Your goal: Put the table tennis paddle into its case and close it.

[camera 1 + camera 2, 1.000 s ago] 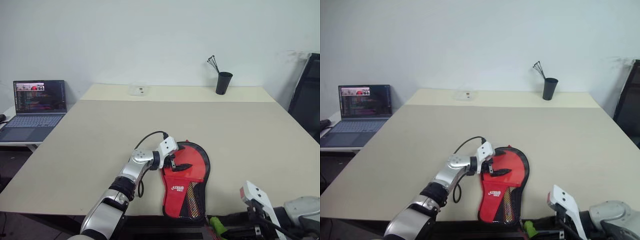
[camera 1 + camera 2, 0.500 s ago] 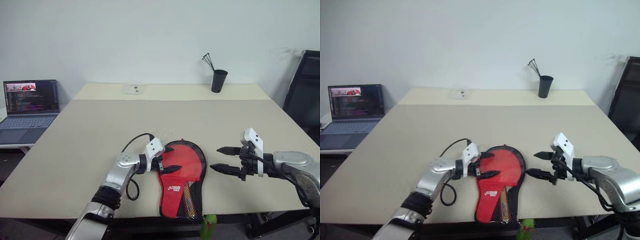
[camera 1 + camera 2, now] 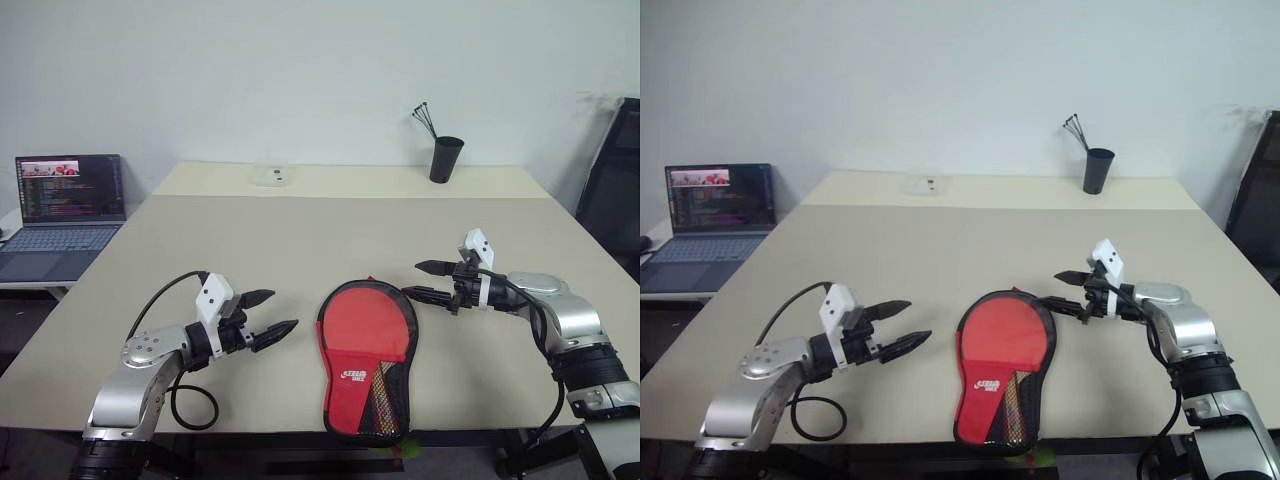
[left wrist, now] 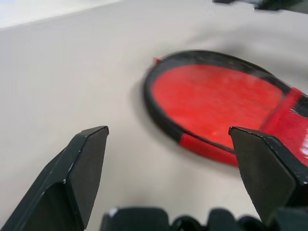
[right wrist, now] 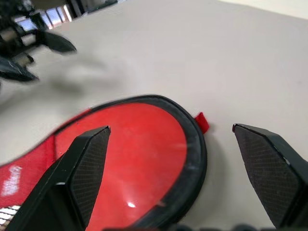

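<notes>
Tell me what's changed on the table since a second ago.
The left gripper has pulled away from the case to its left and hangs open, holding nothing. The right gripper has come up from the table's near edge to the case's right side, open. The case, black cup and laptop stayed put.

Looks like an office or lab: broad beige bench, open laptop on a side desk, black pen cup, bare white wall.
</notes>
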